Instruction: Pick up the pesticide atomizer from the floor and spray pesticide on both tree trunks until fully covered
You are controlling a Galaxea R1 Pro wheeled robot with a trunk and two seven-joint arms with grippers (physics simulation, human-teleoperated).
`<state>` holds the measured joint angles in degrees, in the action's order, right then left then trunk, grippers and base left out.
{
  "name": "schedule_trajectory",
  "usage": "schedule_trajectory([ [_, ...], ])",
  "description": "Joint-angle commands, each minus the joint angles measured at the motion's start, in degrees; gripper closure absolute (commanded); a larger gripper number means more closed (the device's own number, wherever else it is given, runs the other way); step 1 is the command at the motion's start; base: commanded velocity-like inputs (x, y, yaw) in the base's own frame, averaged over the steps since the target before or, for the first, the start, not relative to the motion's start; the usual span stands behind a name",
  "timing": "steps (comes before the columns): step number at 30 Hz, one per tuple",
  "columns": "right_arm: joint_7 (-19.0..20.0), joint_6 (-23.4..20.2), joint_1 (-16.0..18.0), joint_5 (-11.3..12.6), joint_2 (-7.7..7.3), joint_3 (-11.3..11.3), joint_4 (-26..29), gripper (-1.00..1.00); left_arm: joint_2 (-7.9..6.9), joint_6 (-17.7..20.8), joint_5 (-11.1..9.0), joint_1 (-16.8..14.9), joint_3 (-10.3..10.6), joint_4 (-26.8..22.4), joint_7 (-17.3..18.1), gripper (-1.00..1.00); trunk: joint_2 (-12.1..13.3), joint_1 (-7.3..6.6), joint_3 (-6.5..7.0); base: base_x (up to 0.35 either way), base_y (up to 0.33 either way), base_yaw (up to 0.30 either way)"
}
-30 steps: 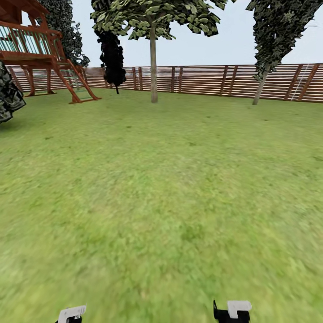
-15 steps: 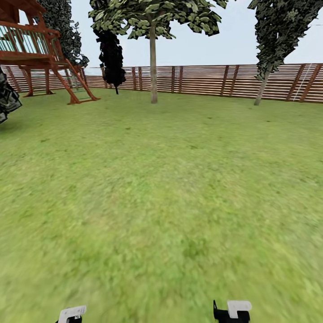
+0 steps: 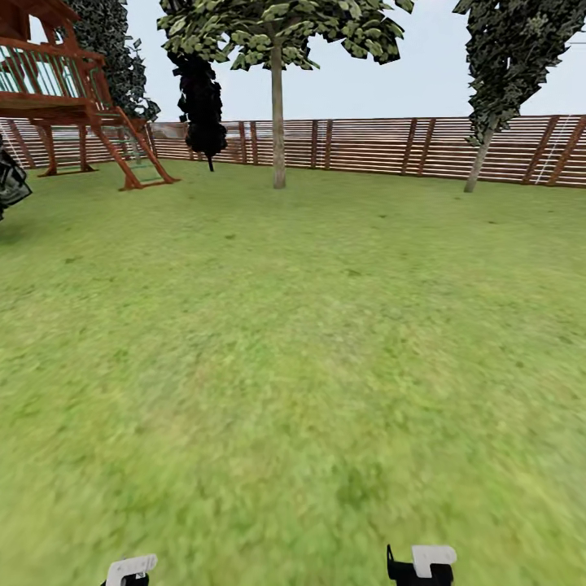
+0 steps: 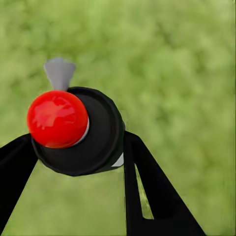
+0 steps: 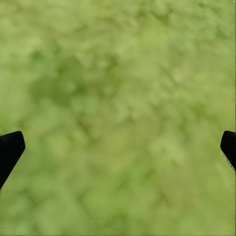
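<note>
**Atomizer in left gripper, robot on open lawn**

Left gripper point(image 4: 73, 162): fingers closed against the atomizer point(image 4: 81, 132), a round black body with a red knob point(image 4: 57, 119) and a grey nozzle tip point(image 4: 59, 73). Grass point(image 4: 182, 73) lies below it.

Right gripper point(image 5: 118, 147): fingers spread wide, at opposite edges of the wrist view, nothing between them, with grass beneath.

Head view: both wrists sit low, left point(image 3: 130, 568) and right point(image 3: 423, 563), over the lawn point(image 3: 293, 342). Far ahead, one tree point(image 3: 278, 114) with a straight pale trunk stands before the slatted fence point(image 3: 382, 145). A second, leaning tree point(image 3: 488, 98) stands at far right. A dark narrow tree point(image 3: 199, 98) and a wooden play tower point(image 3: 65, 98) stand at far left.
</note>
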<state>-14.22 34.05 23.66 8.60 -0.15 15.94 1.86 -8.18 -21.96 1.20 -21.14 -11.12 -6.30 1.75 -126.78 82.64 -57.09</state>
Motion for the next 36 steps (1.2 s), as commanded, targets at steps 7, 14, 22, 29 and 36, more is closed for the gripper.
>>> schedule_trajectory([
  [7, -0.1, 0.1, 0.0, 0.5, 0.03, 0.5, 0.0, -1.00, -0.07, -0.2, 0.1, 0.0, -0.4, 0.1, 0.2, 1.00, 0.0, 0.03, -0.05, 0.339, 0.000, 0.000],
  [14, -0.1, 0.1, 0.1, 0.5, 0.02, 0.5, 0.0, -1.00, -0.04, -0.2, 0.1, 0.0, -0.3, 0.1, 0.2, 1.00, 0.0, 0.03, -0.05, 0.339, 0.000, 0.000],
  [22, -0.1, 0.1, 0.0, 0.5, 0.05, 0.5, 0.0, -1.00, 0.01, -0.2, 0.1, 0.0, -0.4, 0.1, 0.2, 1.00, 0.0, 0.03, -0.05, 0.339, 0.000, 0.000],
  [29, -0.1, 0.1, 0.0, 0.5, 0.07, 0.6, 0.0, -1.00, 0.01, -0.2, 0.1, 0.0, -0.4, 0.1, 0.2, 1.00, 0.0, 0.03, -0.05, 0.339, 0.000, 0.000],
  [36, -0.1, 0.1, 0.0, 0.5, 0.07, 0.6, 0.0, -1.00, 0.01, -0.2, 0.1, 0.0, -0.4, 0.1, 0.2, 1.00, 0.0, 0.03, -0.05, 0.339, 0.000, 0.000],
])
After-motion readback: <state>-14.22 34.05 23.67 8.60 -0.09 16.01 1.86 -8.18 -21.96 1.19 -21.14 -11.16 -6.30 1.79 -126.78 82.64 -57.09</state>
